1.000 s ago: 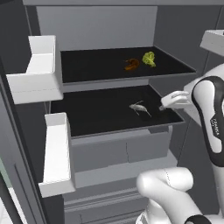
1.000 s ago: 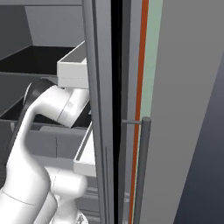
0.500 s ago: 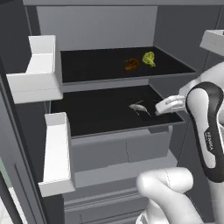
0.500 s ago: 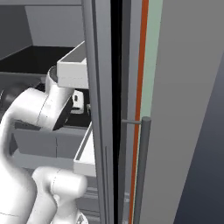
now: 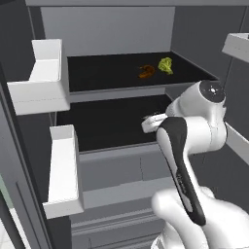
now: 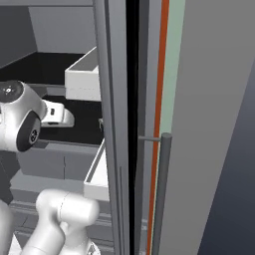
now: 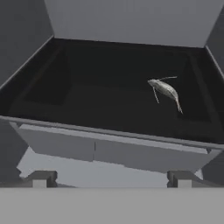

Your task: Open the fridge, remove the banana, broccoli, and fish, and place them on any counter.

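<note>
Reaching into the tall matte grey double-door fridge (image 5: 121, 29), doors open, toward the slim silver-grey fish (image 7: 165, 90) lying on the dark lower shelf (image 7: 87, 103), right of that shelf's middle; gripper (image 7: 111, 178) spread fully wide, empty, short of the shelf's front lip. Best done by shifting right over the fish, lining the jaws across its narrow body, descending before closing. Seen from the left base, above that shelf: small brown curved banana (image 5: 145, 72) and lumpy yellow-green broccoli floret (image 5: 166, 65), close together; fish hidden there behind the arm.
</note>
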Tool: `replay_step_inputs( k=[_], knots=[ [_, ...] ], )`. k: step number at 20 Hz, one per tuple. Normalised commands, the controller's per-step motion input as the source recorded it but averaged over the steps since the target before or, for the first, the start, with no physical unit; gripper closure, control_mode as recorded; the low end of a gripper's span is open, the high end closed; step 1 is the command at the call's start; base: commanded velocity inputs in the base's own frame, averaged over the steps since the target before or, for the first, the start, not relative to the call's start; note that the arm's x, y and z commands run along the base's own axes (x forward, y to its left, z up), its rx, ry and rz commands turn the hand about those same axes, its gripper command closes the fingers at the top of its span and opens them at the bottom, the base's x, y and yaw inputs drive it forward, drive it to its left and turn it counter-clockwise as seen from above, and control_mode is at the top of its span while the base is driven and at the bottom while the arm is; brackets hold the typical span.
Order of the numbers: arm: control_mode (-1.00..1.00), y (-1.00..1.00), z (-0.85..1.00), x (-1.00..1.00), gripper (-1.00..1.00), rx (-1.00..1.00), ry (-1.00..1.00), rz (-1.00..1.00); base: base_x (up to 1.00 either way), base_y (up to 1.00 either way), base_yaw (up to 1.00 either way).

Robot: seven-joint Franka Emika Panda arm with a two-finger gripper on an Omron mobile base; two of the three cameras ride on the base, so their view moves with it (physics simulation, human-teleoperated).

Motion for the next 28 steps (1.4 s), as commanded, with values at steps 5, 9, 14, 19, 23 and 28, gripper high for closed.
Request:
replay_step_inputs(
  k=[5,9,14,19,23,28],
  knots=[
    [-1.0,-0.26,0.79,0.29,-1.0,0.07,0.04,-0.06,0.0,0.0,0.0],
    [-1.0,-0.16,0.81,0.11,-1.0,0.12,0.0,-0.04,0.0,0.0,0.0],
    [-1.0,0.0,0.65,0.0,-1.0,0.03,-0.03,-0.11,0.0,0.0,0.0],
    [-1.0,0.0,0.22,0.35,-1.0,0.0,0.01,-0.19,0.0,0.0,0.0],
    [-1.0,-0.11,-0.03,0.78,-1.0,0.0,0.05,-0.17,0.0,0.0,0.0],
    [-1.0,-0.17,-0.2,0.95,-1.0,0.0,0.02,-0.06,0.0,0.0,0.0]
  ],
)
